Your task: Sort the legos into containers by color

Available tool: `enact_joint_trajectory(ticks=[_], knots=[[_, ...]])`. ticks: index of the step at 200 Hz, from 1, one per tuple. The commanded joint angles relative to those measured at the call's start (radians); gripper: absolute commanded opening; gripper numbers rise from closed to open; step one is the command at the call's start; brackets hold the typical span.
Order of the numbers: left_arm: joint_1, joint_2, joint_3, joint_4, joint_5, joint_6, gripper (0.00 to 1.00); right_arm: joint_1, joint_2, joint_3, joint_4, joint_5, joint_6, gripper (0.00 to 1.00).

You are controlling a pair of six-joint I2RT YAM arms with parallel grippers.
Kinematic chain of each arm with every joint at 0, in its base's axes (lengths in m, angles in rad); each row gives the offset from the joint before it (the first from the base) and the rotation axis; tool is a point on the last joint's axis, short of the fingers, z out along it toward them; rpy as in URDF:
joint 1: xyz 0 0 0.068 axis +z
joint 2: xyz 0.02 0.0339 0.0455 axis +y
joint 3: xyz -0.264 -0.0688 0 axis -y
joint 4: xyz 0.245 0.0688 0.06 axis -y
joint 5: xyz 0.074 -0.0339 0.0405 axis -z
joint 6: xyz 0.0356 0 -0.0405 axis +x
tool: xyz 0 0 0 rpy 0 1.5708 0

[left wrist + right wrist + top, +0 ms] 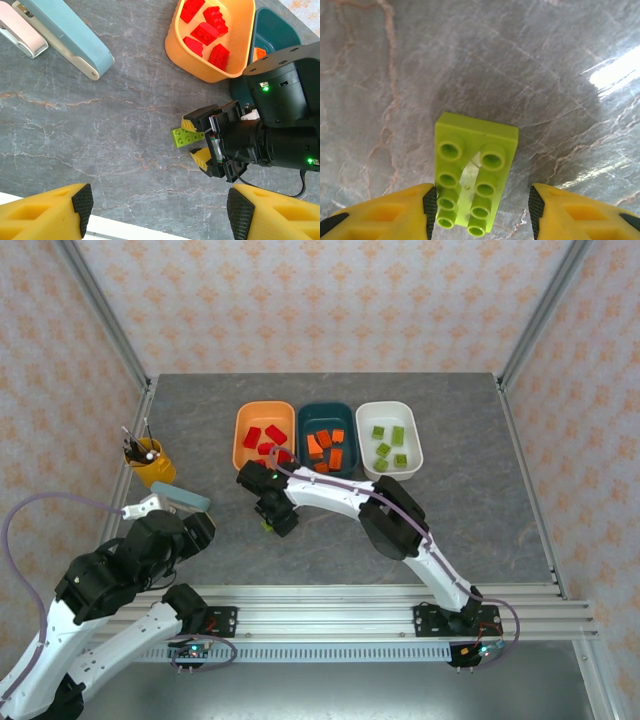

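Nearly there with the sorting. The orange tub (242,440) holds the red legos (265,437). Next to it on the right, the dark teal tub (326,406) carries the orange legos (325,447), and one further along, the white tub (388,405) has its share of green legos (390,445).

One stray is left: a light green lego (472,170) lying flat, studs up, on the counter (480,500) just in front of the orange tub. It looks like the last loose brick.

The right gripper (482,207) is low over it, its yellow fingers (395,210) straddling the brick's near end. One pad sits at the brick's edge, while the other stands off with bare counter showing between, so the brick is bracketed, not yet pinched.

The left gripper (157,205) hovers in front and to the left of the orange tub, spread wide with nothing between its pads, looking on.

Judging from this, what is left is to clamp that brick, lift it and carry it past the dark teal tub to the white one.
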Motion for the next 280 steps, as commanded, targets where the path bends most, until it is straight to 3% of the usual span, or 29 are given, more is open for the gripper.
enact_joint_trajectory(ticks=[1, 67, 112, 179, 207, 280], knots=[[-0.006, -0.019, 0.006, -0.034, -0.009, 0.006, 0.74, 0.007, 0.027, 0.056, -0.035, 0.006, 0.071, 0.52], [-0.005, -0.022, 0.006, -0.023, -0.007, 0.0, 0.74, 0.003, 0.072, 0.1, -0.122, 0.034, 0.095, 0.44], [-0.005, -0.024, 0.007, -0.026, -0.005, -0.002, 0.74, -0.014, 0.035, 0.019, -0.163, 0.032, 0.064, 0.42], [-0.005, -0.01, 0.0, 0.002, 0.007, 0.0, 0.74, -0.043, 0.087, -0.012, -0.116, -0.022, 0.031, 0.41], [-0.006, -0.005, 0.0, 0.003, 0.004, 0.0, 0.74, -0.052, 0.083, 0.017, -0.168, 0.011, -0.001, 0.33], [-0.005, 0.025, -0.002, 0.042, 0.003, 0.011, 0.74, -0.058, 0.08, 0.027, -0.176, 0.017, -0.02, 0.27]])
